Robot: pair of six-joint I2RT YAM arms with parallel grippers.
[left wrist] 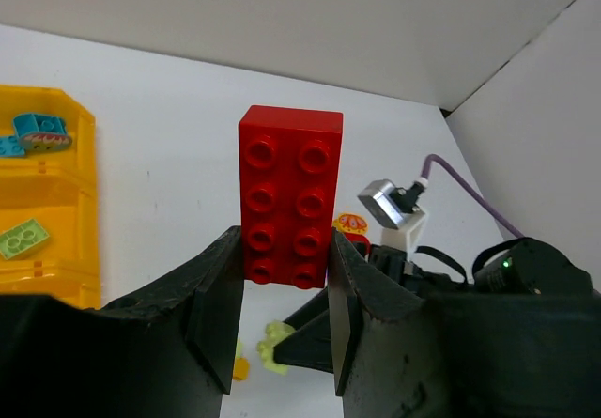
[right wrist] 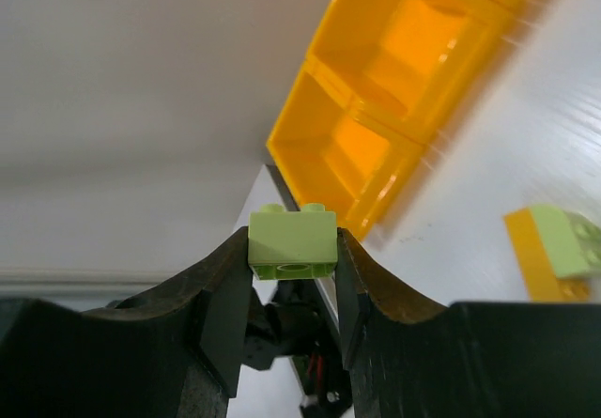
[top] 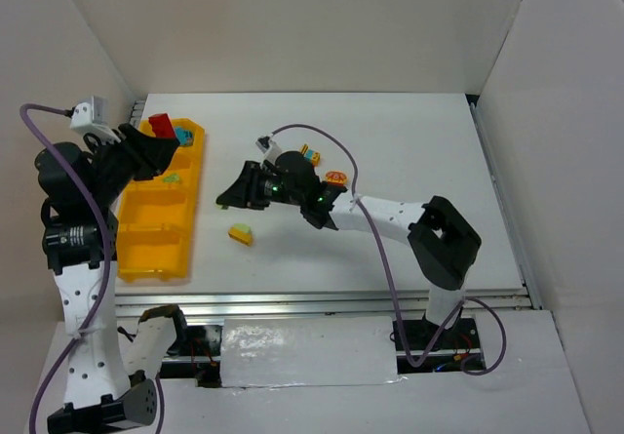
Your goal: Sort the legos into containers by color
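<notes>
My left gripper (top: 159,138) (left wrist: 285,272) is shut on a red eight-stud lego (left wrist: 289,191) (top: 160,123), held above the far end of the yellow-orange tray (top: 146,258) (left wrist: 56,202). Teal legos (left wrist: 38,131) (top: 183,138) lie in the tray's far container, and a pale green lego (left wrist: 23,238) (top: 173,177) lies in the one beside it. My right gripper (top: 226,198) (right wrist: 293,254) is shut on a small pale green lego (right wrist: 293,239), held above the table to the right of the tray (right wrist: 394,89). A yellow-and-green clump (top: 240,233) (right wrist: 559,249) lies on the table below it.
A yellow-and-teal clump (top: 310,153) and a red-and-yellow piece (top: 335,177) (left wrist: 350,223) lie behind the right arm. The two near containers (top: 156,239) hold nothing I can see. White walls close in the table at the back and both sides.
</notes>
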